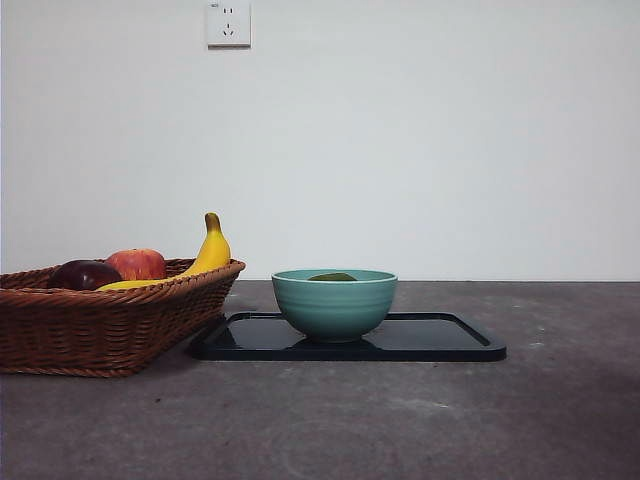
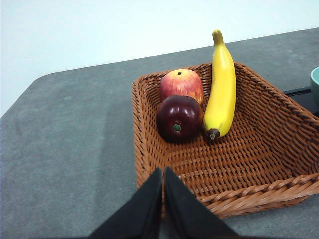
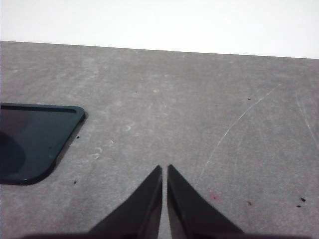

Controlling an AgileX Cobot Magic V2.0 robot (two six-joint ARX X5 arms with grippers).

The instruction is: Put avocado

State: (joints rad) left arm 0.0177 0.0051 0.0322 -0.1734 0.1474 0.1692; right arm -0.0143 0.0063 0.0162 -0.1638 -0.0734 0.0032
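Since the avocado already lies inside the teal bowl, barely topping its rim, placement appears complete; left gripper in front of the basket beside the bowl and right gripper both pressed together, empty.

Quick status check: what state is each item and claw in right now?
avocado: lying in the bowl, only its top showing
bowl: upright on the tray
tray: flat on the table
basket: on the table, holding three fruits
banana: leaning on the basket wall
apple: in the basket
dark maroon fruit: in the basket, against the apple
left claw: shut, empty
right claw: shut, empty
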